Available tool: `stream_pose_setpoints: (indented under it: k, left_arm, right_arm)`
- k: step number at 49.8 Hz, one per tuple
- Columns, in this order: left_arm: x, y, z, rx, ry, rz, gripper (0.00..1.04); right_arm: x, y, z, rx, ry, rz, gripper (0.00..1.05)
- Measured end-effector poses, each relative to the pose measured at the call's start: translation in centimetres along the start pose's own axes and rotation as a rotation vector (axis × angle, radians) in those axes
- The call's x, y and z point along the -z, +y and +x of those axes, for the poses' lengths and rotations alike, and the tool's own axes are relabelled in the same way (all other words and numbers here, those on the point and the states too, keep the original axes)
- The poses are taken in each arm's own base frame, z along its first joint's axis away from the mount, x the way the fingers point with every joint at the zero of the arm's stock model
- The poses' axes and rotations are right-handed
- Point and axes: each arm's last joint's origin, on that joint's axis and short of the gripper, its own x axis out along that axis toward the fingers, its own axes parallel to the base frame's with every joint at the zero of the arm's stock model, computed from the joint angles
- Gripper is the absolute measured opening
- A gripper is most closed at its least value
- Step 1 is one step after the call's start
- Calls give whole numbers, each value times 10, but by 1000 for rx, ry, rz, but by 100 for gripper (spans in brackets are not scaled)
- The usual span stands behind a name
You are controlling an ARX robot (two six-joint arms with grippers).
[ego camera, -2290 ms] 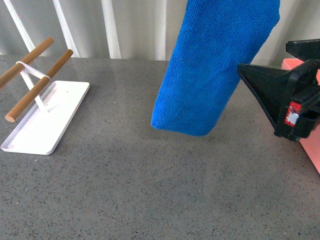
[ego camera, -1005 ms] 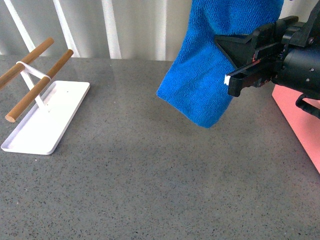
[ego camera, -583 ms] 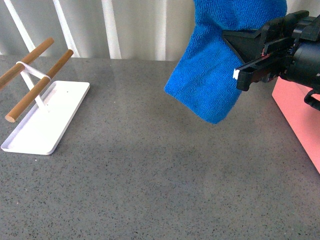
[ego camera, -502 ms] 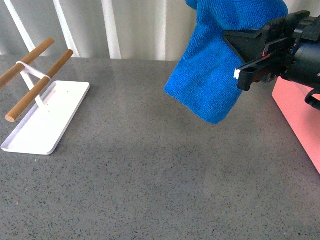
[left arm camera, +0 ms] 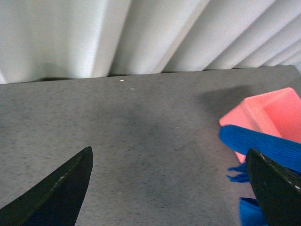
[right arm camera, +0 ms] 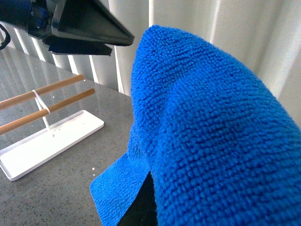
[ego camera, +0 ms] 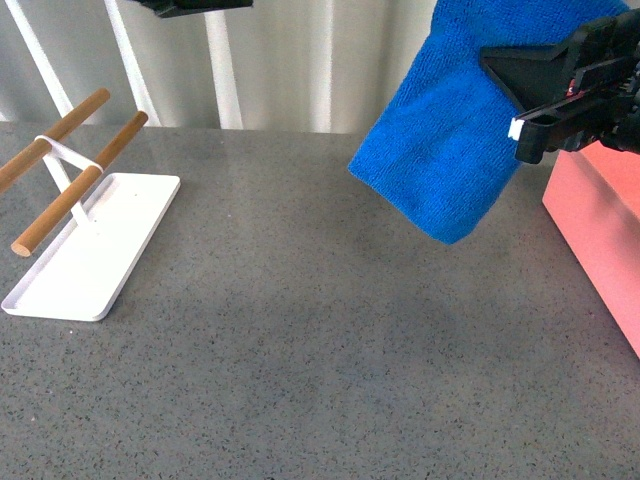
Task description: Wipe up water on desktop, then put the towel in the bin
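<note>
Carried towel toward 3 o'clock, nearer bin, clamped in right gripper; left gripper spread wide, empty. Likely only release over bin left.

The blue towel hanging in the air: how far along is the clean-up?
Wiping looks finished: the desktop shows no puddle that I can see. In hand: the right gripper holds the towel off the surface, beside the pink bin. Left: carrying it over the bin and letting go; the towel is not inside yet.
</note>
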Motion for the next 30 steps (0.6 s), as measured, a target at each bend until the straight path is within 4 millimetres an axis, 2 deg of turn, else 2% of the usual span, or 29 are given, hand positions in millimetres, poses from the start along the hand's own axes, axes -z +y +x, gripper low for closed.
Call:
stream_pose_setpoints:
  k: [8,12,17,20,30]
  left_arm:
    - [12,47,-12,-41,30,8,98]
    - [19,59,-22,-35,47,3,98]
    - [29,67,-43,4,61,6,98]
    - [31,70,-60,-1,56,16,98]
    - [40,86,-143,-12,-27,29,98]
  right_arm:
    - [4,-4,-6,18,14,0,4]
    - [6,-5,-7,18,20,-3,4]
    - [8,-7,-12,21,28,-5,4]
    - [10,-10,-14,31,32,-3,4]
    - [13,-15,-19,55,32,-6,4]
